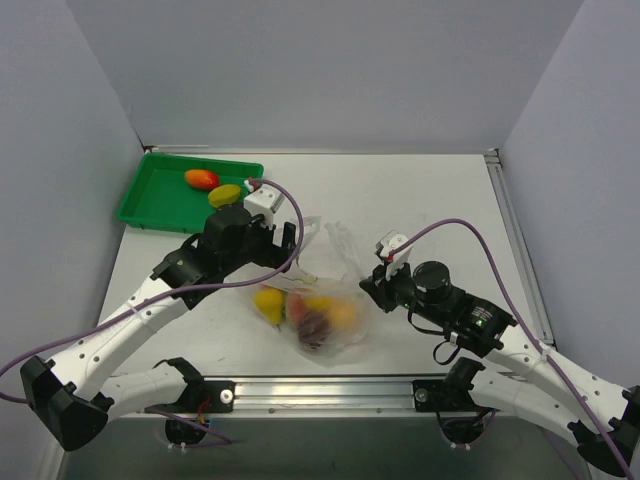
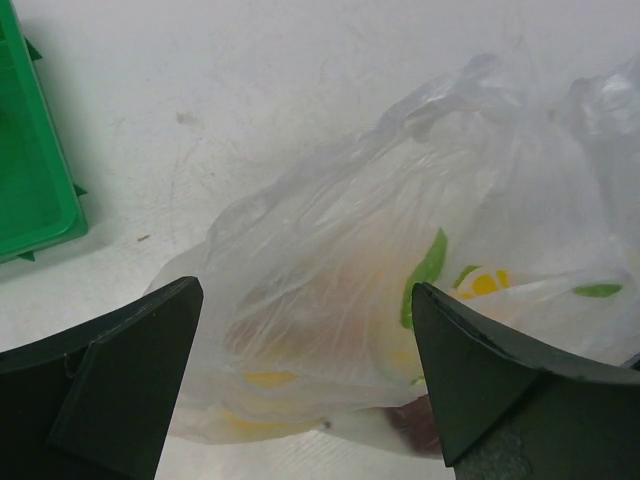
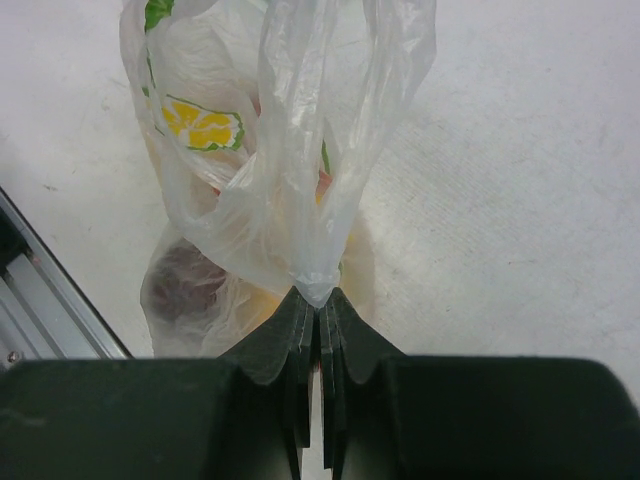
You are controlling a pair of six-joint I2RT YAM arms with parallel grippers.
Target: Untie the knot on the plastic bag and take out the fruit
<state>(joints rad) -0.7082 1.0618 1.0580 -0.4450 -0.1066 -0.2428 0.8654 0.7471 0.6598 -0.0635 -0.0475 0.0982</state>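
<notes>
Right end effector clenches the bag by its limp, slippery neck; left end effector hangs released. Likely light, soft: best gripped at bunched film.

Clear bag lying at centre frame.
I see fruit inside it, my left gripper at its upper left, my right gripper at its right; the green tray upper left holds two mangoes.
</notes>
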